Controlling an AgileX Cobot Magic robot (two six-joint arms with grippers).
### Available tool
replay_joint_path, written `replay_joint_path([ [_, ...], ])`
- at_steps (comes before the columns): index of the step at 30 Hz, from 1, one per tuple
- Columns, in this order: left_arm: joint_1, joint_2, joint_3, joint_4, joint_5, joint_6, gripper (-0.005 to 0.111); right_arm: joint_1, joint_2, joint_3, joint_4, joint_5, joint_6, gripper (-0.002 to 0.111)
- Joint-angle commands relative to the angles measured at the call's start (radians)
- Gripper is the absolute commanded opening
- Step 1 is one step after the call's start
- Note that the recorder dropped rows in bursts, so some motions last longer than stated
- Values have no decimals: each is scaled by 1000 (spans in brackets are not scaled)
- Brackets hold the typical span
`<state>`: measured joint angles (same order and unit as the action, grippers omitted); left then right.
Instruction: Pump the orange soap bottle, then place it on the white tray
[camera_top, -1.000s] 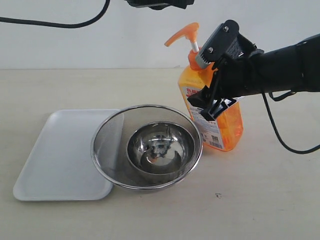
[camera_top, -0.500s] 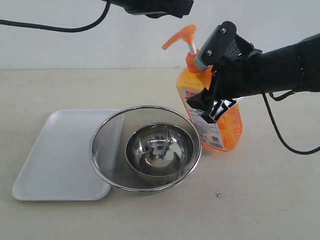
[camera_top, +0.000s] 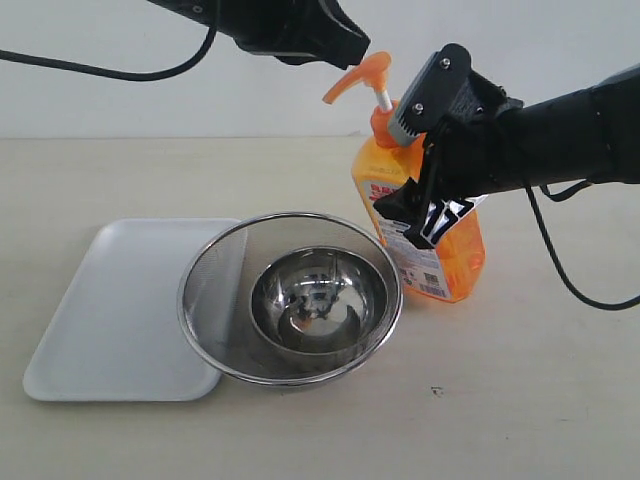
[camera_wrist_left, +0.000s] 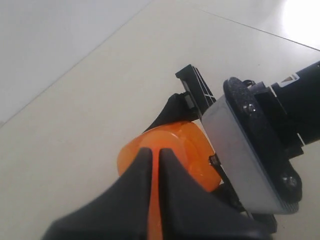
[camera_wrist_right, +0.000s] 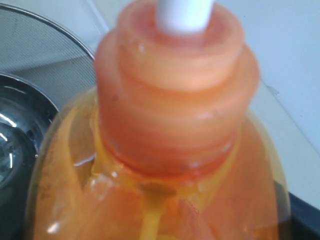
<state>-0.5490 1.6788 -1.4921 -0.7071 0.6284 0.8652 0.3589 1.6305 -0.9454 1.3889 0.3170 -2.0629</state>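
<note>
- The pale bench (camera_top: 520, 400) carries everything in the exterior view.
- The white tray (camera_top: 110, 310) lies flat at 9 o'clock of the scene, its long side running toward 12 o'clock.
- A round mesh strainer (camera_top: 215, 275) sits at the centre. Its 9 o'clock rim overlaps the tray's 3 o'clock edge.
- The orange soap bottle (camera_top: 460, 260) is on the bench at 3 o'clock of the strainer, just beside its rim. I cannot tell whether the 2 touch. The bottle leans slightly toward 11 o'clock and is not on the tray, since the strainer lies between them.
- The right end effector (camera_top: 420, 215) reaches in from 3 o'clock and grasps the bottle's body below the shoulder, with 1 finger on each side. In the right wrist view the bottle's neck (camera_wrist_right: 170, 100) fills the frame.
- A smaller steel bowl (camera_top: 318, 300) rests inside the strainer.
- The left end effector (camera_top: 345, 45) comes in from 11 o'clock, directly over the bottle's top. In the left wrist view its 2 fingers (camera_wrist_left: 125, 195) are clenched, with only a thin slit between them.
- The pump head (camera_top: 362, 72) is raised on its white stem, spout pointing to 9 o'clock, right at the left end effector's tip.
</note>
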Motion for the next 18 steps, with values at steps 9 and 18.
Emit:
replay_joint_path([
  [9,-4,-7,3,2,-12,-10,5,-1,-14,-3,-18,27,13,0],
  [18,-4,9,3,-14,-11,-10,5,-1,-14,-3,-18,27,17,0],
])
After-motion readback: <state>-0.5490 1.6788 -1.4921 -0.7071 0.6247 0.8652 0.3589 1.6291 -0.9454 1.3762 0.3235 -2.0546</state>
